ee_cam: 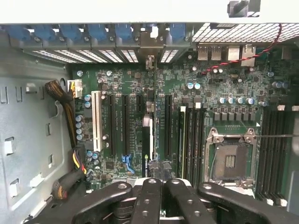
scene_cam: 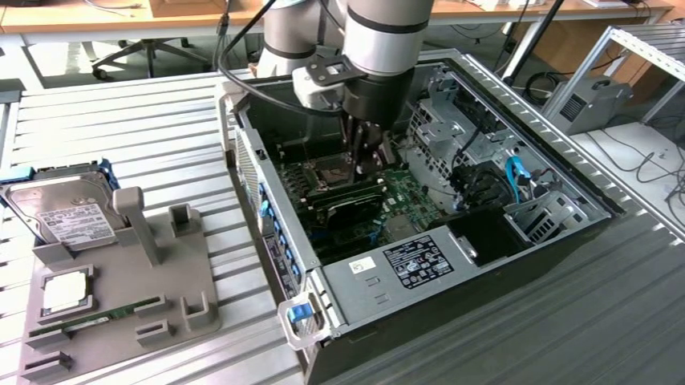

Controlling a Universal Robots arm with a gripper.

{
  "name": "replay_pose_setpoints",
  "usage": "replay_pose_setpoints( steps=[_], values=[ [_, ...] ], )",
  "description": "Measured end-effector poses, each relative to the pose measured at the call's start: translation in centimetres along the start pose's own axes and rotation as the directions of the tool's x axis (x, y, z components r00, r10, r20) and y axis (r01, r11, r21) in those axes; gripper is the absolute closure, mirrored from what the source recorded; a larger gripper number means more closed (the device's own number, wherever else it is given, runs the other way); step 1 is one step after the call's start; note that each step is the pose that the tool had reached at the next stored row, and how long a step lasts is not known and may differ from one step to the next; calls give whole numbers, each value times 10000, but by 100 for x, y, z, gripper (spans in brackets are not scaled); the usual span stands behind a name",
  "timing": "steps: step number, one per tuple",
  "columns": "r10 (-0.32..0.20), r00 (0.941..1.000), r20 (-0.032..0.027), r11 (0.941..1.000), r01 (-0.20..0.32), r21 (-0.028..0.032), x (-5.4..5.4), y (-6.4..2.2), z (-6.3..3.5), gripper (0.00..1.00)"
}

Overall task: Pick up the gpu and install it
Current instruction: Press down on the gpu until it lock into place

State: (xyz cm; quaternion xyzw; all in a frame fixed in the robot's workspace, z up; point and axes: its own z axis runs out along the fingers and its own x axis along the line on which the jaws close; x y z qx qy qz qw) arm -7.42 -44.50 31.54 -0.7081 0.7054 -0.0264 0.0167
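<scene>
My gripper [scene_cam: 364, 152] reaches down into the open computer case [scene_cam: 557, 172], over the motherboard [scene_cam: 412, 200]. In the wrist view its black fingers [ee_cam: 148, 198] are shut on nothing. The gpu is seen edge-on as a thin dark strip standing upright. It runs from below my gripper [ee_cam: 156, 181] along the expansion slots [ee_cam: 125, 126] toward the case's rear wall, and its silver bracket [ee_cam: 150, 49] is among the blue slot latches [ee_cam: 124, 32]. Whether its edge connector sits in a slot is hidden. In the exterior view the gpu [scene_cam: 367, 171] is a dark sliver below the fingers.
The empty CPU socket [ee_cam: 231, 158] and memory slots [ee_cam: 191, 140] lie beside the card. Cable bundles [ee_cam: 70, 107] hang by the case wall. On the exterior view's left, a grey fixture [scene_cam: 128, 297] holds a hard drive [scene_cam: 64, 212], a processor [scene_cam: 66, 290] and a memory stick [scene_cam: 96, 318].
</scene>
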Motion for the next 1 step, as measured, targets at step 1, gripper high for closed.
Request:
replay_pose_setpoints(
  steps=[1],
  values=[
    [0,10000,0,10000,0,2,0,0,-4,89]
  ],
)
